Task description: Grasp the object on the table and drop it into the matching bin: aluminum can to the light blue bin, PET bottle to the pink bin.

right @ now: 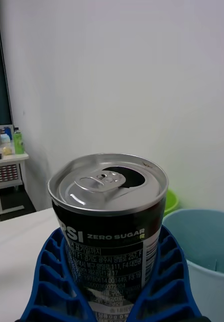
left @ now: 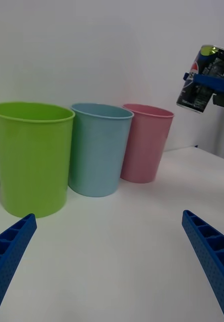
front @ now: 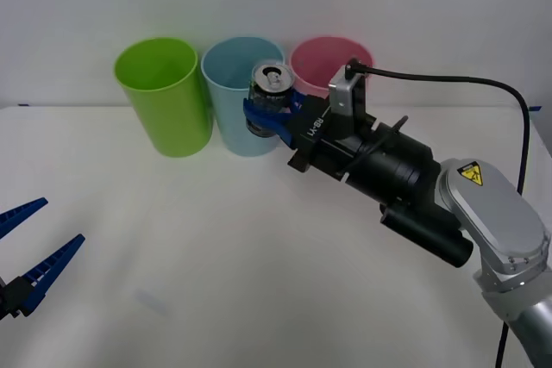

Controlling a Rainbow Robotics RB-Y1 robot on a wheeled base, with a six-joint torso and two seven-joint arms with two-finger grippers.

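I take the light blue bin (front: 244, 92) as my landmark; it stands in the middle of a row of three cups on the white table (front: 216, 265), with a lime green cup (front: 164, 94) touching or just beside it on one side and the pink bin (front: 326, 62) just beside it on the other, all three upright with open mouths; I count three cups, one can and two grippers; my right gripper (front: 267, 116) has its blue ribbed fingers clamped around the body of the aluminum can (front: 270, 92), and in the front view the can sits in front of the light blue bin's rim on the side toward the pink bin, held clear of the table, upright with a slight tilt; in the right wrist view the can (right: 109, 221) shows a silver top with its pull-tab opened and a dark band reading ZERO SUGAR, the fingers (right: 164, 282) hugging both sides, and the light blue bin's rim (right: 207, 236) lies just beyond and lower than the can's top, with a sliver of the lime green cup (right: 171, 200) behind it; the right arm and its black cable cross in front of the pink bin and hide part of its wall; my left gripper (front: 30, 252) waits well apart from the light blue bin, well above the left side of the table, its jaws spread wide apart around nothing; from the left wrist view the three cups stand in line, lime green (left: 31, 156), light blue (left: 99, 148), pink (left: 146, 142), with the held can (left: 202, 78) high above the table beyond the pink bin.
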